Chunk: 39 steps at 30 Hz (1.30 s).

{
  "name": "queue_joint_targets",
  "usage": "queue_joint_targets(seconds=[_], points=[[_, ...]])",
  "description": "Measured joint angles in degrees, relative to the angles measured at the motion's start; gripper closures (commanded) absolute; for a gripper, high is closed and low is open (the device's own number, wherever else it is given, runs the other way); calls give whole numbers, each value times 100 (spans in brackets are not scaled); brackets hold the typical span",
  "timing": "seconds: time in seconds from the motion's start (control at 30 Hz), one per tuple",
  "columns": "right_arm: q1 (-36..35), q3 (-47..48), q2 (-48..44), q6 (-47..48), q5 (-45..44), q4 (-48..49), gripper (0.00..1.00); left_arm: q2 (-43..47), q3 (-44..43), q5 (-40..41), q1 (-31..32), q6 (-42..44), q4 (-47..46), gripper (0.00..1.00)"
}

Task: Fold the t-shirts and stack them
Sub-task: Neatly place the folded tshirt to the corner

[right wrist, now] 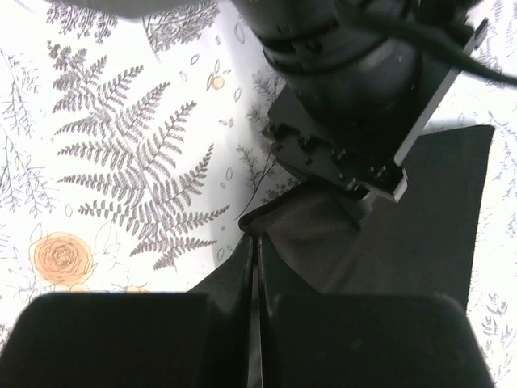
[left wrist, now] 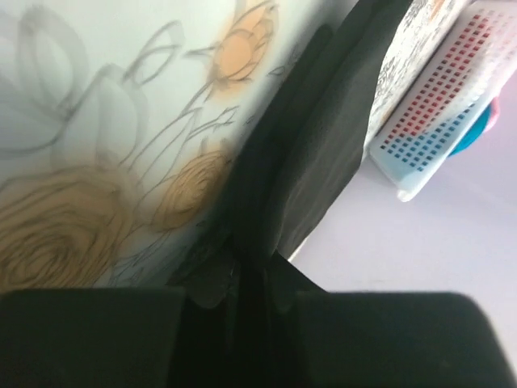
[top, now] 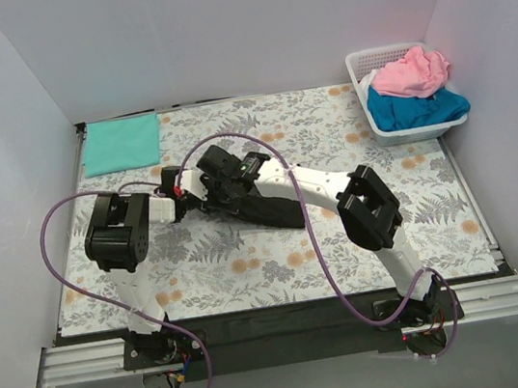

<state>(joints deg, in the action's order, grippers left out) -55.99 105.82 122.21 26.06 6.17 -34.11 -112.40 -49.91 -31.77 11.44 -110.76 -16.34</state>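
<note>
A black t-shirt (top: 276, 209) lies in the middle of the table, largely under both arms. My left gripper (top: 182, 203) and right gripper (top: 201, 204) meet at its left end. In the left wrist view the left gripper (left wrist: 254, 279) is shut on a fold of the black t-shirt (left wrist: 315, 162). In the right wrist view the right gripper (right wrist: 257, 252) is shut on an edge of the black t-shirt (right wrist: 420, 234), right beside the left gripper's body (right wrist: 347, 105). A folded mint-green t-shirt (top: 122, 143) lies at the back left. Pink (top: 412, 73) and bright blue (top: 417, 110) t-shirts sit bunched in the basket.
A white lattice basket (top: 384, 53) stands at the back right corner, also visible as the basket (left wrist: 436, 121) in the left wrist view. The flower-and-fern table cloth (top: 327, 125) covers the table. White walls close in the left, back and right sides.
</note>
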Motion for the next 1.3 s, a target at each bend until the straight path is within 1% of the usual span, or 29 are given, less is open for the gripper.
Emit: queue_joint_targets(seconds=[0.03, 0.1, 0.13, 0.2, 0.23, 0.33, 0.47, 0.6, 0.67, 0.83, 0.9, 0.97, 1.13, 1.3], points=[[0, 37, 9, -7, -4, 0, 95, -39, -92, 42, 4, 55, 120, 100], [7, 90, 22, -39, -50, -2, 79, -76, -332, 105, 17, 260, 422, 100], [13, 96, 26, -61, -57, 2, 66, -85, -485, 153, 22, 442, 651, 100], [37, 96, 24, -120, -37, 2, 49, -164, -909, 365, 37, 944, 1121, 100], [68, 94, 13, -149, -15, -2, 24, -236, -1145, 490, 31, 1211, 1368, 100], [181, -35, -81, -236, -4, 24, 2, -544, -2098, 863, -2, 2308, 2212, 100], [531, -505, -501, -280, -66, 24, 2, -1152, -3517, 1305, -120, 3805, 3132, 100], [905, -975, -1027, -334, -162, 50, 2, -1878, -5123, 1515, -402, 5108, 3912, 100], [1067, -1174, -1257, -341, -197, 59, 2, -2179, -5845, 1596, -562, 5628, 4175, 100], [1235, -1550, -1530, -341, -214, 105, 2, -2592, -7119, 1993, -822, 6594, 4459, 100], [1255, -1663, -1541, -341, -216, 107, 2, -2640, -7388, 2212, -866, 6905, 4461, 100], [1266, -1746, -1541, -341, -216, 98, 2, -2638, -7475, 2400, -876, 7176, 4385, 100], [1276, -1762, -1552, -341, -212, 87, 2, -2638, -7475, 2739, -964, 7643, 4212, 100], [1276, -1762, -1554, -341, -186, 87, 2, -2612, -7414, 2809, -1263, 7954, 3958, 100]])
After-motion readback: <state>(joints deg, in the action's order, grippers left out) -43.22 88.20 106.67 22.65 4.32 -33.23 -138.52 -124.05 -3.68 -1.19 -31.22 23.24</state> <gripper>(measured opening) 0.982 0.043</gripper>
